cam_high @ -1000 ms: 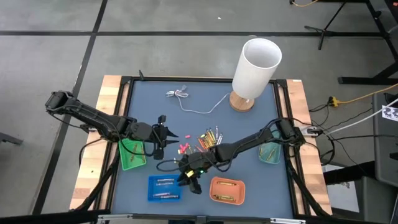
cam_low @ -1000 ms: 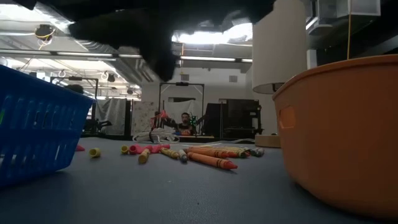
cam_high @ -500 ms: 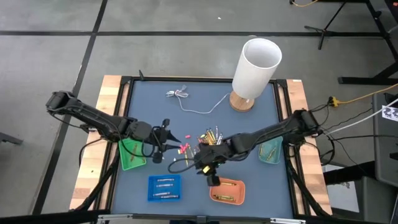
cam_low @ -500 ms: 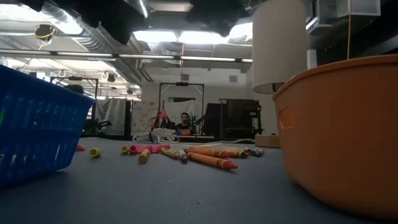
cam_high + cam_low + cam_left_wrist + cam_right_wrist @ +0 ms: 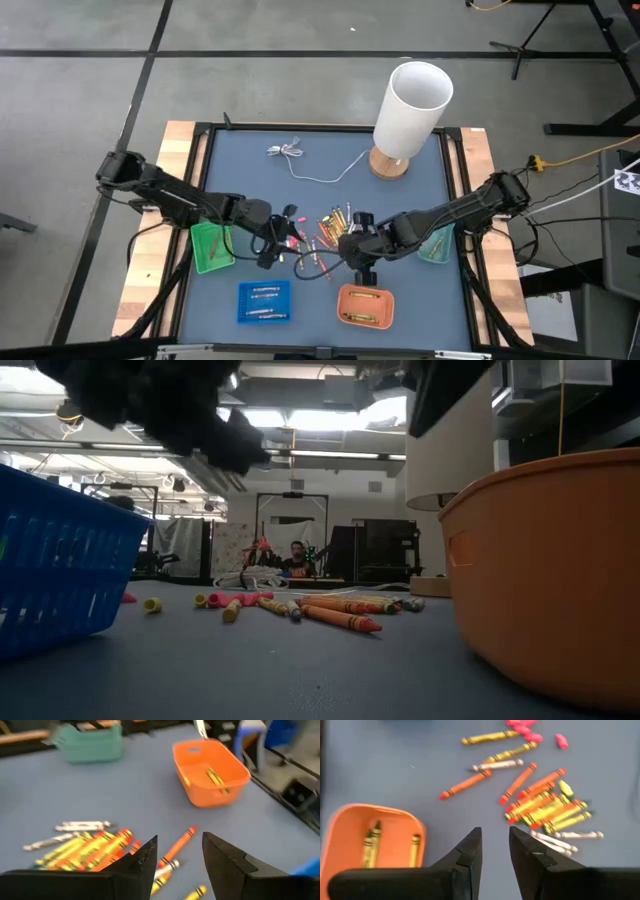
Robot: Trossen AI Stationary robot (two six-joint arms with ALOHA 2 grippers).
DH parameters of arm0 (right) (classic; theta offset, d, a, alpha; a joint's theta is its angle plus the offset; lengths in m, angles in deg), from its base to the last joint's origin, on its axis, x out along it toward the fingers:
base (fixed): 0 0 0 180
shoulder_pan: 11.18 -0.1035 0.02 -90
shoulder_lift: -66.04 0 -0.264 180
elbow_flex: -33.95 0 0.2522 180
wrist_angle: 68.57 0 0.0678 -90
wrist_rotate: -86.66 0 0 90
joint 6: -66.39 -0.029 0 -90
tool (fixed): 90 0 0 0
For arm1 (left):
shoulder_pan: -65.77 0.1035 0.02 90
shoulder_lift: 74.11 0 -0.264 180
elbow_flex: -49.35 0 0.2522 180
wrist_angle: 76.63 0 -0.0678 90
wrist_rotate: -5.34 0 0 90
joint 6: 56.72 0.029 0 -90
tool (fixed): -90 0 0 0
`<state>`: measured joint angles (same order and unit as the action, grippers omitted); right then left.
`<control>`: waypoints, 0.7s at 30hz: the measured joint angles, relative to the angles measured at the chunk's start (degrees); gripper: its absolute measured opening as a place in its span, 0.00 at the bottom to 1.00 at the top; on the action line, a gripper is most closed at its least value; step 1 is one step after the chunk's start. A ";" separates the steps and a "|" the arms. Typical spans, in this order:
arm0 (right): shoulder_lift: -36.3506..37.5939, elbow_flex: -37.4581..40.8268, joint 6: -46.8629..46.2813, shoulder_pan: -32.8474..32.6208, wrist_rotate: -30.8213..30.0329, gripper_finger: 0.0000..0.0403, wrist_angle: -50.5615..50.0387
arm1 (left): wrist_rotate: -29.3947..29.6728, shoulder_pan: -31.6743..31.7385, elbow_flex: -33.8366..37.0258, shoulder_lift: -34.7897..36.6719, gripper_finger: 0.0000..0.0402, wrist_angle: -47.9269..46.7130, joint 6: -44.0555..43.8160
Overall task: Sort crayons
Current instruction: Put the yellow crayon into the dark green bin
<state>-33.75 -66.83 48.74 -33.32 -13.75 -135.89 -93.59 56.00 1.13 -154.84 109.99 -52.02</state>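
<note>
Both hands hang over the crayons [image 5: 335, 222] heaped mid-tabletop [image 5: 320, 130]. The left hand [image 5: 272, 245], fingers apart and empty, sits beside the pink ones; the right hand [image 5: 362, 268], fingers a little apart and empty, sits by the orange tray [image 5: 364, 305]. A good pick would take one stray stick — the lone orange crayon [image 5: 465, 785] lies clear of the heap — and close across its middle, then drop it low in its matching tray. Four trays show: green [image 5: 211, 248], blue [image 5: 264, 301], orange, teal [image 5: 434, 244]. The orange tray holds three crayons — the heap is too tangled to count.
</note>
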 joint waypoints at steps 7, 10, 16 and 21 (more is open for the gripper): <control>0.02 1.89 -0.13 0.03 -2.13 0.24 -4.19 | -5.69 1.98 -0.07 -6.86 0.33 0.04 4.17; 0.02 2.86 -0.91 0.04 -2.18 0.24 -5.78 | -5.81 2.47 -1.00 -9.78 0.33 -0.22 4.97; 0.02 5.53 -3.79 0.77 -2.09 0.24 -6.67 | -7.96 3.07 -3.79 -14.51 0.33 -1.23 7.64; 0.02 7.80 -6.40 0.88 -1.68 0.24 -5.77 | -8.81 3.07 -4.35 -16.68 0.33 -3.88 10.73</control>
<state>-33.72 -59.04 42.34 -32.43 -15.43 -141.66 -102.40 59.07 -3.22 -171.51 106.11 -41.28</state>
